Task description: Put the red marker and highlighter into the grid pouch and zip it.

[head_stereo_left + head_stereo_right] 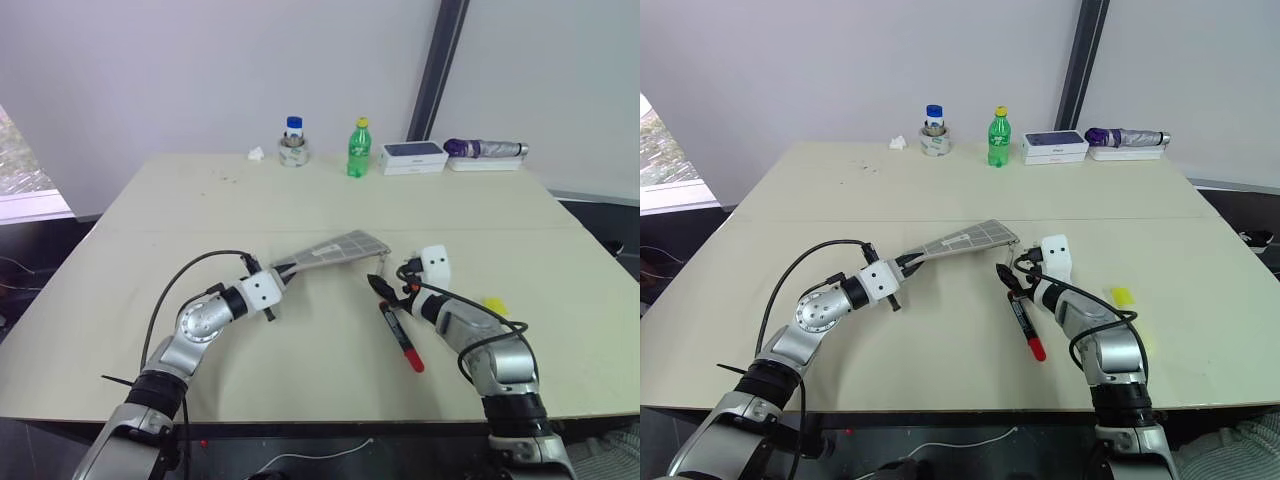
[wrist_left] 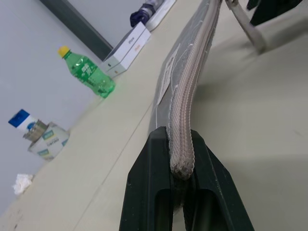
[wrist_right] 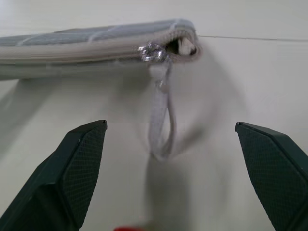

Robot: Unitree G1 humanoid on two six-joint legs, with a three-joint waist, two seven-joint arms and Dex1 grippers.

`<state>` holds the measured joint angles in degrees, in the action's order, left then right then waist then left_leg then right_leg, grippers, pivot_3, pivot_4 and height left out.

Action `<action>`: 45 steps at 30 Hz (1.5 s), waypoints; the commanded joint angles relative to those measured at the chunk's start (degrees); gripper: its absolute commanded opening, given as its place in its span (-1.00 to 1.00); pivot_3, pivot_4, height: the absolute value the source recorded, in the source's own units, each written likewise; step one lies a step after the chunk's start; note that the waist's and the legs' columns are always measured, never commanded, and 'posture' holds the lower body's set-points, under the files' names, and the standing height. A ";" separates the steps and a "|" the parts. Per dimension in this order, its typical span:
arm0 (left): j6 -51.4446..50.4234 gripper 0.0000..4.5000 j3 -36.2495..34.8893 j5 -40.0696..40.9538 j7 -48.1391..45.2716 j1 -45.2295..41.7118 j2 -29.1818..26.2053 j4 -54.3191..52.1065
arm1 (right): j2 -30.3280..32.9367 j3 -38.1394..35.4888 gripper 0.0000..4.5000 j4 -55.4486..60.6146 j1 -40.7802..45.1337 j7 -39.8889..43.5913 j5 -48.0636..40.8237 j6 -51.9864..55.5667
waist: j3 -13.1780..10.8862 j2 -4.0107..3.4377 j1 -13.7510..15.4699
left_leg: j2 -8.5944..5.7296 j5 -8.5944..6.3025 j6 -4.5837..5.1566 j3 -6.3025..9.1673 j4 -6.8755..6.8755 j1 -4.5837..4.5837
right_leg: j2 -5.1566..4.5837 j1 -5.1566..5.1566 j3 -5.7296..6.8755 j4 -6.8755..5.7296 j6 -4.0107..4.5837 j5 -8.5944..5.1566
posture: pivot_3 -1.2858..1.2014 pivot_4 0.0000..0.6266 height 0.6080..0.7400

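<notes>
The grid pouch (image 1: 335, 248) hangs tilted just above the table, and my left gripper (image 2: 182, 159) is shut on its near end along the zipper edge. At the far end, the zipper slider (image 3: 153, 52) sits close to the corner, with a white pull cord (image 3: 160, 120) dangling from it. My right gripper (image 3: 168, 144) is open in front of that cord and touches nothing. The red marker (image 1: 400, 335) lies on the table just below the right gripper. The yellow highlighter (image 1: 494, 303) lies on the table to the right of my right arm.
Along the table's far edge stand a jar with a blue lid (image 1: 293, 142), a green bottle (image 1: 359, 148), a white box (image 1: 413, 156) and a purple folded umbrella (image 1: 485, 149). A crumpled scrap of paper (image 1: 256, 153) lies beside the jar.
</notes>
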<state>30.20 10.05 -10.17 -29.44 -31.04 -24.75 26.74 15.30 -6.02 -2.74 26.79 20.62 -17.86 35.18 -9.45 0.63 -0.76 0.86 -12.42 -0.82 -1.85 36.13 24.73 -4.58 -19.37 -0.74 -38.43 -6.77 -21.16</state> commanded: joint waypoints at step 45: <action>1.33 -1.00 2.94 -5.97 2.96 -0.91 1.73 0.59 | 1.34 31.69 -0.74 3.22 6.99 15.58 26.88 -22.01 | -0.01 0.01 0.06 | 0.01 0.01 -0.01 0.02 0.01 0.00 | 0.01 -0.03 0.02 0.01 0.01 0.00 | 0.03 -0.52 1.00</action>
<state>30.39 12.72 -15.92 -26.85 -31.31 -22.66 28.62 16.47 27.50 -3.05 33.71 36.13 9.38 15.61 -9.46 0.64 -0.69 0.87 -12.41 -0.83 -1.83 36.13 24.73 -4.57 -19.40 -0.73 -38.43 -6.76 -21.16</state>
